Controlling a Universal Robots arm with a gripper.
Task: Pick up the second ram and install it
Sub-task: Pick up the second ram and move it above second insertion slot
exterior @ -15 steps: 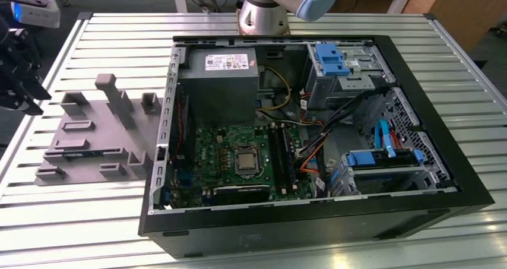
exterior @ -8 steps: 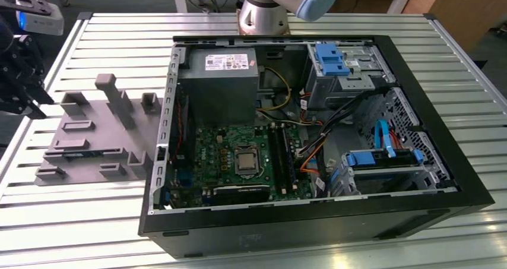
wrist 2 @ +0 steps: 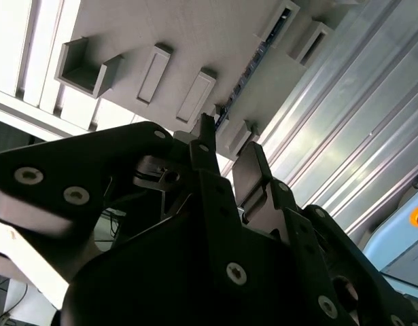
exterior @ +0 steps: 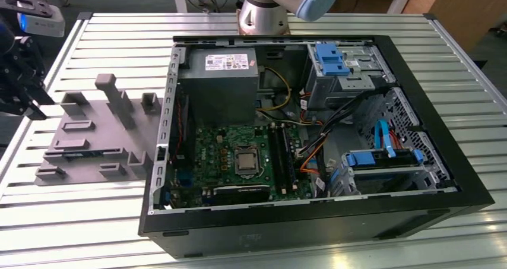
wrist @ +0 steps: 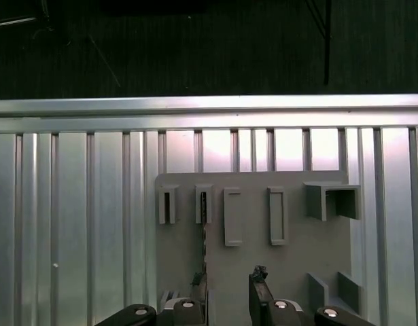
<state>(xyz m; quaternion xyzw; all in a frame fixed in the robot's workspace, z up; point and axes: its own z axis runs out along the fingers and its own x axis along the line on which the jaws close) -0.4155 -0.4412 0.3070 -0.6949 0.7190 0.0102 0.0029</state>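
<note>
Pincer (wrist: 229, 280) open, gap betw. tips, holds nothing. Hangs over grey holder (exterior: 99, 126) on table (exterior: 111, 37), far at exterior view's left. Second ram (wrist: 203, 234) stands on edge in holder slot, thin side up, close to pincer, not gripped. Long way lies along holder, approx. side to side in exterior view. Ram prob. light, stiff, thin, breaks easy. Best grab: flat sides, near middle, soft squeeze.

Table (exterior: 119, 37) of shiny ribbed metal, holder (exterior: 87, 144) of matt grey plastic, pincer (wrist: 229, 280) matt black.
</note>
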